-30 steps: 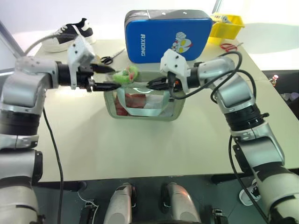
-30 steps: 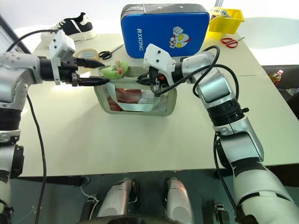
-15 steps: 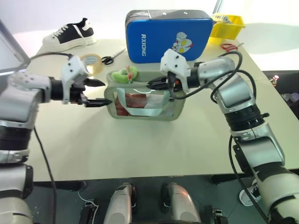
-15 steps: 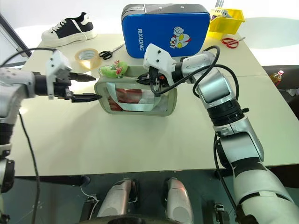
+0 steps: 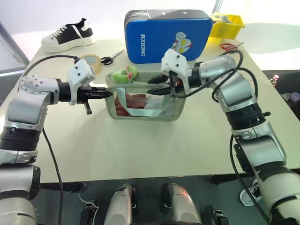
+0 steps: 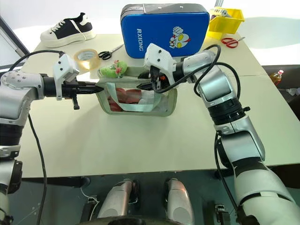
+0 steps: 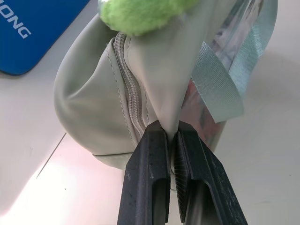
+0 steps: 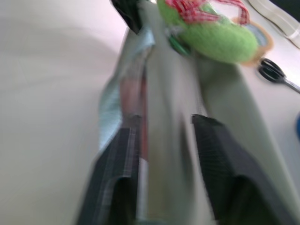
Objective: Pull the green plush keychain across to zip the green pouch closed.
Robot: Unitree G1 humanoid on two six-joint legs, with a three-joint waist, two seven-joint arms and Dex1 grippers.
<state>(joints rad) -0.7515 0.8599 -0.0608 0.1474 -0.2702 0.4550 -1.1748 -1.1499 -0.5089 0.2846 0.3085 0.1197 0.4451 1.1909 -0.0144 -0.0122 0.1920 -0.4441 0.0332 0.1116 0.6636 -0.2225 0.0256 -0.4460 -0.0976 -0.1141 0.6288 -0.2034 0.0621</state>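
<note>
The green pouch [image 5: 145,107] stands on the table with its clear window facing me. The green plush keychain [image 5: 124,75] lies on top at the pouch's left end, also seen in the right wrist view [image 8: 215,35]. My left gripper [image 5: 105,93] is shut on the pouch's left end; its wrist view shows both fingers [image 7: 150,159] pinching a fold of pouch fabric [image 7: 89,108] just below the keychain [image 7: 145,14]. My right gripper [image 5: 155,87] is open over the middle of the pouch's top edge, with a finger on either side of the top edge [image 8: 173,93].
A blue RXIONG case [image 5: 168,35] stands right behind the pouch. A tape roll [image 5: 92,62], black scissors [image 5: 111,57] and a shoe [image 5: 68,33] lie at the back left. A yellow bin [image 5: 228,24] and red scissors [image 5: 228,47] are at the back right.
My left gripper dropped from beside the keychain to the pouch's left end and shut on the fabric. My right gripper opened off the pouch's top edge.
</note>
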